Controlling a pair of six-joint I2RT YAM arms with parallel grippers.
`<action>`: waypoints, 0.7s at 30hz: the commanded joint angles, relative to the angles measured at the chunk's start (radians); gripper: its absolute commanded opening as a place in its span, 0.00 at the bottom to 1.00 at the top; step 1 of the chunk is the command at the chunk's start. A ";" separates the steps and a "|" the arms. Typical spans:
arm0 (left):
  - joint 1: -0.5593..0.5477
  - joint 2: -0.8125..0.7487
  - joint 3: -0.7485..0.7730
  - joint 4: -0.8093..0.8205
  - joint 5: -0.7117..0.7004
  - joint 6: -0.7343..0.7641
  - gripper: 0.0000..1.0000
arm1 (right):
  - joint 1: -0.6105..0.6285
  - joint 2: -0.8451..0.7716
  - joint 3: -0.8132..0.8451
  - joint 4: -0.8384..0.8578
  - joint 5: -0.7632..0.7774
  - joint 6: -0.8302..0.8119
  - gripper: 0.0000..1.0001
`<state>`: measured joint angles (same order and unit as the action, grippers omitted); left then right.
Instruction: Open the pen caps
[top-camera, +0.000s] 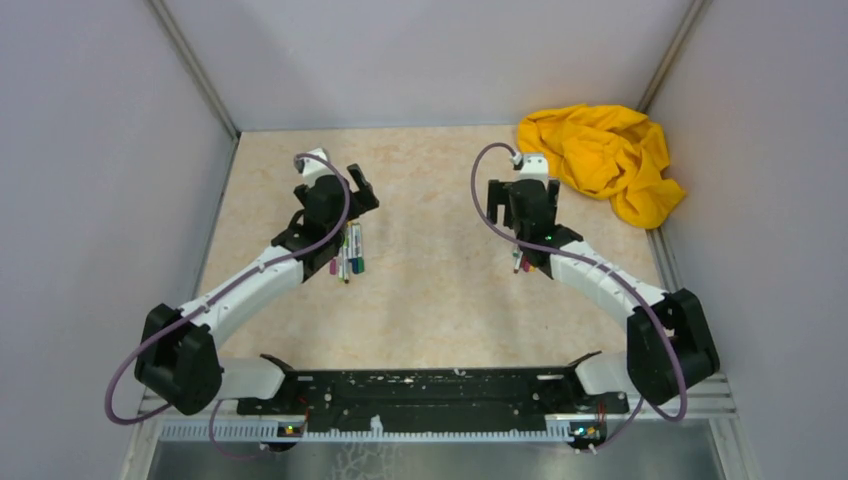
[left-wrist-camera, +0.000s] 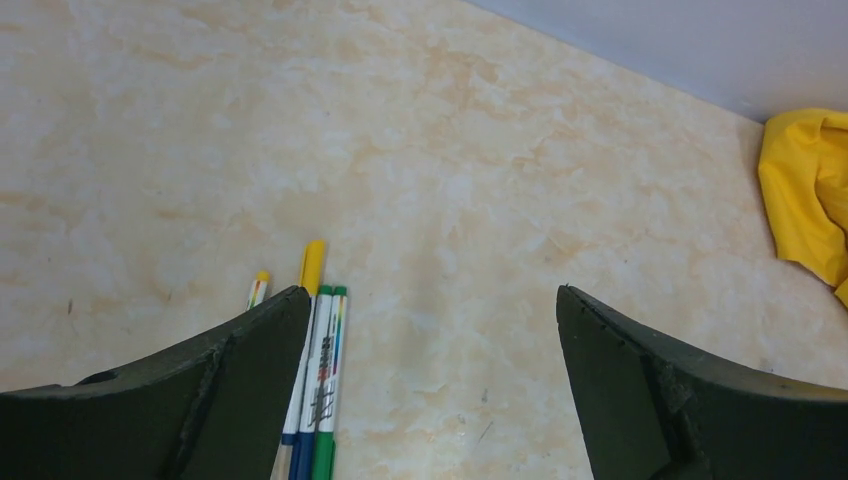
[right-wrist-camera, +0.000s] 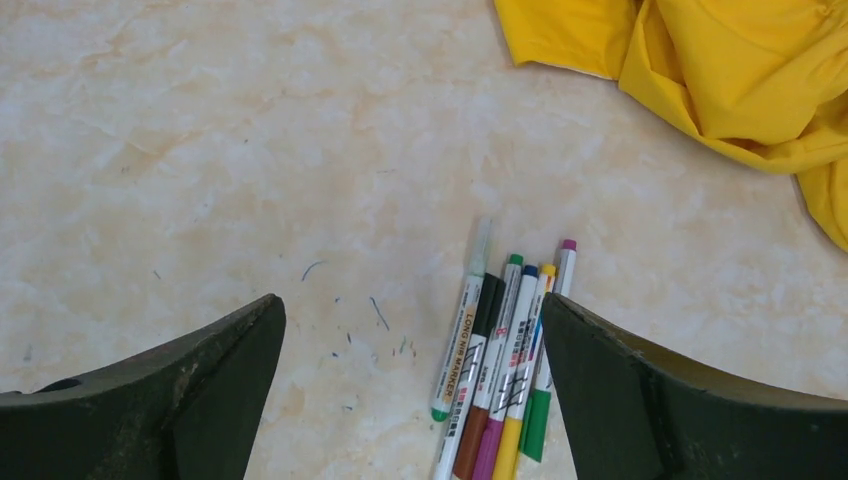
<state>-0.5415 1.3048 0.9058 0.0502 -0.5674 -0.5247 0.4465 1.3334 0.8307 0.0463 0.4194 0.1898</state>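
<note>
Two bunches of capped pens lie on the beige table. The left bunch (top-camera: 349, 256) lies under my left gripper (top-camera: 353, 188). In the left wrist view my left gripper (left-wrist-camera: 430, 296) is open and empty, and the pens lie by its left finger (left-wrist-camera: 250, 360): a yellow cap (left-wrist-camera: 313, 265), a blue cap (left-wrist-camera: 300, 455) and a green cap (left-wrist-camera: 323, 455). The right bunch (top-camera: 522, 262) is partly hidden under my right gripper (top-camera: 523, 212). In the right wrist view my right gripper (right-wrist-camera: 412, 300) is open and empty above brown (right-wrist-camera: 468, 445), purple (right-wrist-camera: 488, 447), yellow (right-wrist-camera: 508, 447) and green (right-wrist-camera: 535, 425) caps beside its right finger (right-wrist-camera: 640, 390).
A crumpled yellow cloth (top-camera: 605, 160) lies at the table's far right corner; it also shows in the left wrist view (left-wrist-camera: 805, 190) and the right wrist view (right-wrist-camera: 720, 60). Grey walls close in the table at the back and both sides. Small ink marks (right-wrist-camera: 375, 312) dot the tabletop.
</note>
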 joint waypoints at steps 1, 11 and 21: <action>-0.014 -0.023 0.031 -0.091 -0.032 -0.058 0.99 | 0.031 -0.087 0.038 -0.042 0.082 0.052 0.94; -0.050 0.024 0.070 -0.126 -0.027 -0.069 0.99 | 0.037 -0.007 0.162 -0.218 0.085 0.129 0.41; -0.073 0.021 0.041 -0.124 0.003 -0.051 0.99 | 0.038 0.076 0.163 -0.314 0.088 0.245 0.41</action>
<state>-0.6010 1.3220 0.9493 -0.0574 -0.5808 -0.5758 0.4755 1.3693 0.9520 -0.2127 0.4961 0.3824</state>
